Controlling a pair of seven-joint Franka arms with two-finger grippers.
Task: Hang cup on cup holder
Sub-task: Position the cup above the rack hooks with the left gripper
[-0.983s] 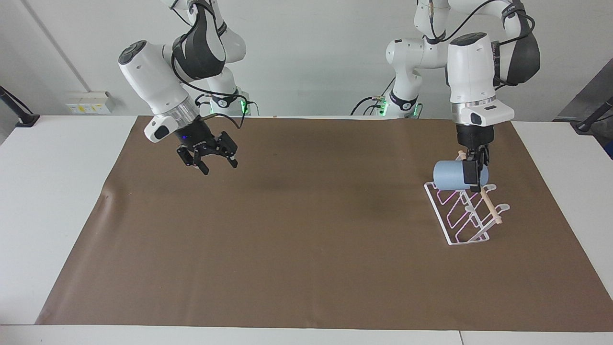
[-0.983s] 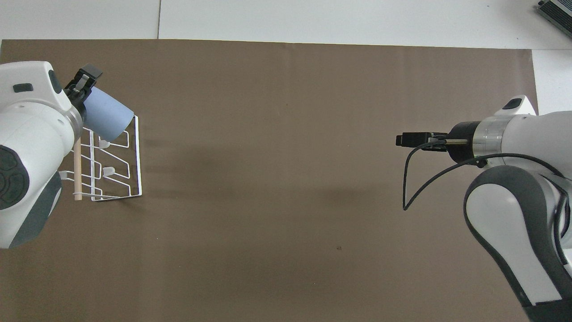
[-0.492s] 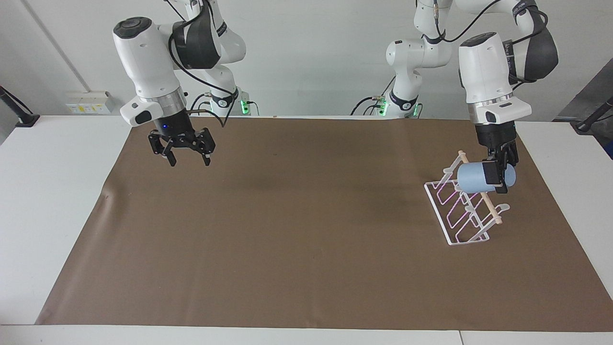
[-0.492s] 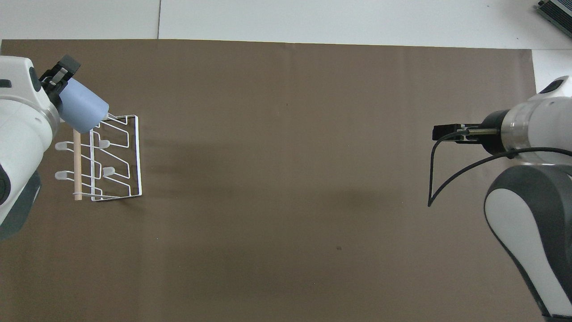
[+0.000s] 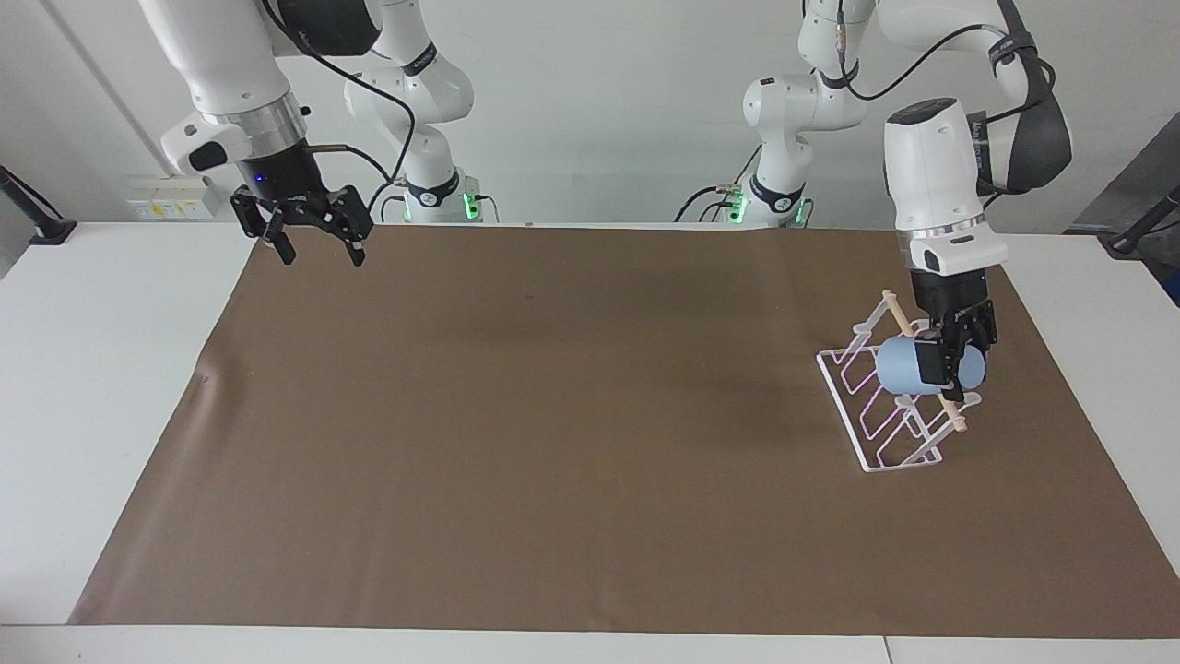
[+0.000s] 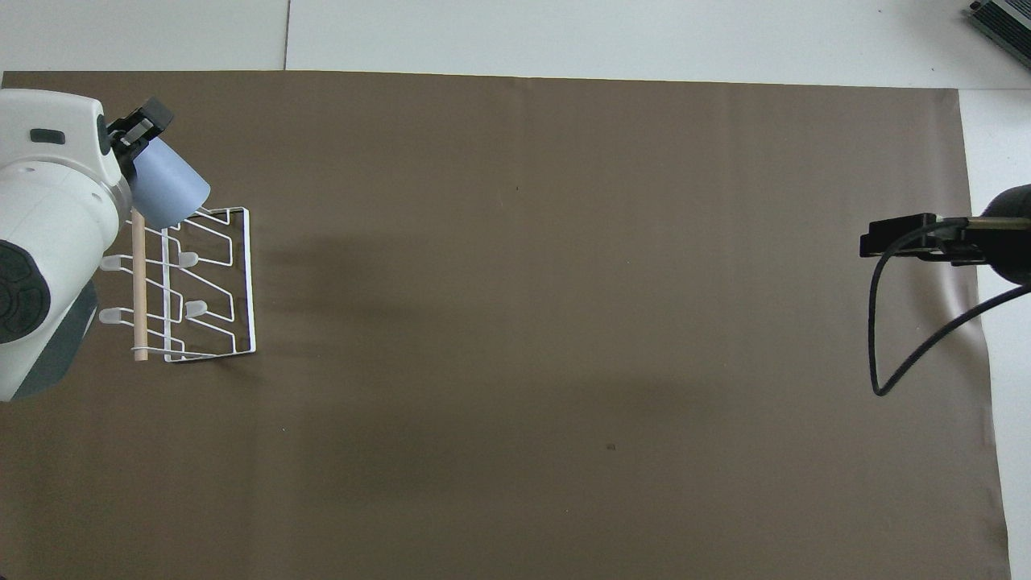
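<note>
Mid-placement. Left gripper clamped on cup, held on its side over the rack, at the rack's end farther from the robots. Cup appears to touch or sit just above the dowel; contact with a prong can't be confirmed. Rack sits on the mat toward left arm's end of table.

Doing the step well, as judged: line up cup mouth w/ one slanted prong, slide along the prong's own angle, not straight down. Slow feed, since the rack is light wire and prob. tips or skids if pushed sideways. Release only once the prong is well inside the cup; otherwise likely to roll off. Retreat up and away from dowel to avoid snagging.

Right gripper wide apart, holding nothing, raised over the mat at right arm's end; waiting.

Surface: brown mat over white table, slight crease at mat edge near right arm's end. Room: plain white wall, socket strip on wall, green lights at both arm bases.
</note>
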